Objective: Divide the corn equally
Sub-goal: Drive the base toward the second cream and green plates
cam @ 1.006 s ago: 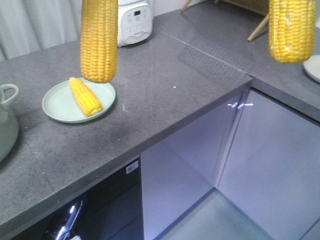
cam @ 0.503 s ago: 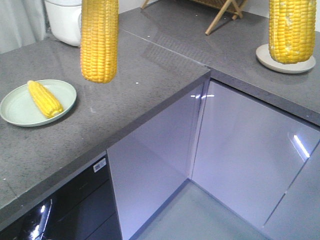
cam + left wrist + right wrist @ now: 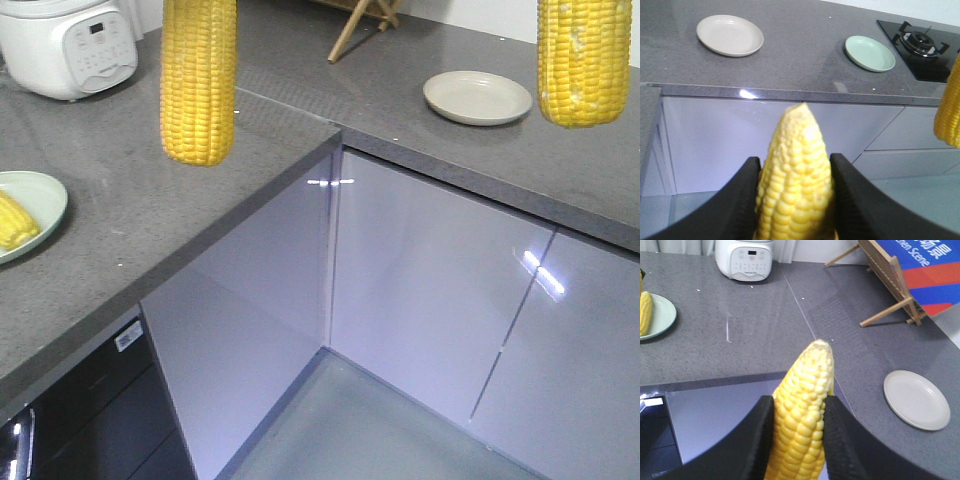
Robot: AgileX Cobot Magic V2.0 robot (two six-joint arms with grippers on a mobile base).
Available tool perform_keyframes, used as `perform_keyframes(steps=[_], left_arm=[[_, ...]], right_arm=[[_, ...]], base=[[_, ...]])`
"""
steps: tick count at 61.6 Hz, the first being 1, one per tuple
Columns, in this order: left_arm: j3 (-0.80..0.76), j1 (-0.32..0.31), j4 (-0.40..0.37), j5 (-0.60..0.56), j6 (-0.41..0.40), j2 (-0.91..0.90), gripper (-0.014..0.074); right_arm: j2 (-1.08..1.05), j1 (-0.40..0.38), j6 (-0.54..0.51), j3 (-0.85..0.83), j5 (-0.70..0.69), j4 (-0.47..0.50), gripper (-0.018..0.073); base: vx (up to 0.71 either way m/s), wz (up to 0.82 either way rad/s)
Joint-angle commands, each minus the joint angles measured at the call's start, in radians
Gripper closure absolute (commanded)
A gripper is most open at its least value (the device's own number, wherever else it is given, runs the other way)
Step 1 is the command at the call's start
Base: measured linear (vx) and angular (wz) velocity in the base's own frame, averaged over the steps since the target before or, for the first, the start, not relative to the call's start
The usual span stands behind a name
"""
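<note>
The left gripper (image 3: 795, 167) is clamped on a corn cob (image 3: 796, 142), pale tip pointing out past the black fingers (image 3: 747, 200). The right gripper (image 3: 799, 405) grips a second cob (image 3: 807, 372) the same way — both cobs are held clear of the grey countertop (image 3: 740, 330). A third cob (image 3: 644, 312) lies on the pale green plate (image 3: 665, 315).

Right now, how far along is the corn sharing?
One cob lies on the green plate. The left hand grips a second cob and the right hand a third cob, both in the air. Left to do: set them down; the beige plate and another green plate sit bare. No fourth cob shows.
</note>
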Motion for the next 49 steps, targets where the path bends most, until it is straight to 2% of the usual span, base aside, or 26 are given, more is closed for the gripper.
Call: perform_keyframes(steps=[1,49], left_arm=[[-0.022,-0.005,-0.043,-0.027,-0.010,-0.044,0.0603],[-0.022,-0.005,-0.043,-0.028,-0.010,-0.044,0.0603]], right_arm=[[-0.027,-0.005,0.000,-0.017,-0.005,0.016,0.0564],[-0.027,-0.005,0.000,-0.017,-0.005,0.016,0.0564]], base=[[-0.04,-0.27],[-0.03,-0.25]])
